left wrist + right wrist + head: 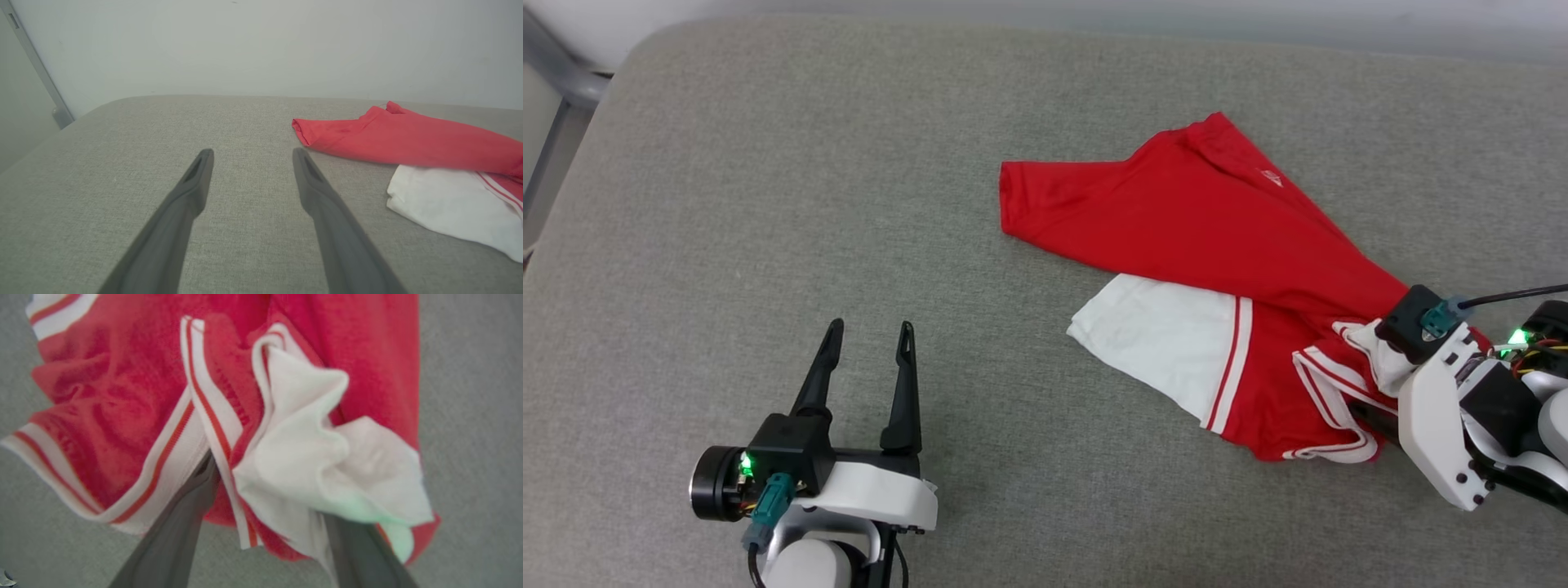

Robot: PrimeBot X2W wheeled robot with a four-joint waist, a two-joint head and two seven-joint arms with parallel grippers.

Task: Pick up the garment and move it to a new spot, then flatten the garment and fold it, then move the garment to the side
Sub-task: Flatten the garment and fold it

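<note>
The garment [1217,212] lies crumpled on the right half of the grey padded surface, red body uppermost. One white sleeve [1160,335] with striped trim is spread toward the front. In the left wrist view the garment [408,134] is off to the right of my left gripper [253,153]. That left gripper [870,331] stands open at the lower left, nothing between its fingers, well clear of the cloth. My right gripper [1364,384] is pushed into the garment's near right corner. Its fingers [184,522] stand wide apart with bunched white and red cloth [310,457] over their tips.
The grey fabric surface [768,204] has rounded far corners. A metal frame [560,90] stands beyond its left edge and a pale wall [261,45] behind it. Bare fabric stretches across the left and middle.
</note>
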